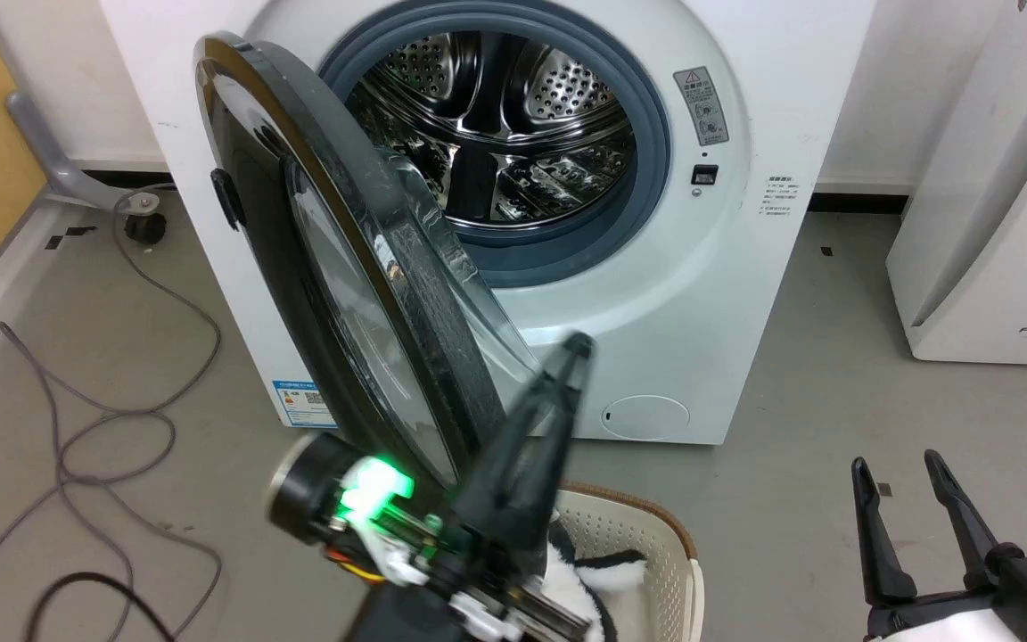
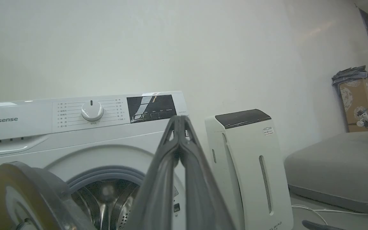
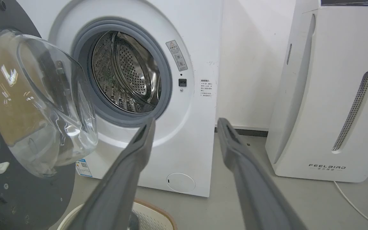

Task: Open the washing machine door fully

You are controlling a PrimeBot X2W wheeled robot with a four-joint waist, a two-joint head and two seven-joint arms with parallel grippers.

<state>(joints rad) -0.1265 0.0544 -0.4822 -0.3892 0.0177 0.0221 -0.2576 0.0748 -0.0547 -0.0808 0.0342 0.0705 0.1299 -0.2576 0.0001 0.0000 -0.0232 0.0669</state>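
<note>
With the closed left gripper (image 1: 574, 349) beside the inner side of the half-open door (image 1: 317, 267), sweep outward along the hinge arc, holding the open, empty right gripper (image 1: 896, 461) clear.

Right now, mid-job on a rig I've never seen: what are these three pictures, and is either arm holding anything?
This is a wheeled robot with two arms. One picture looks down from its head; the others look out from each wrist. Ahead stands a white front-loading washing machine, its large round glossy-black door with a clear glass bowl standing partly open from the grey-ringed steel drum opening. The left arm's two long dark fingers, pressed together on nothing, are by the door's lower edge; I cannot tell if they touch it. The right arm's fingers are open and empty. On the floor: a cream perforated plastic basket, grey cables and a white air purifier.
</note>
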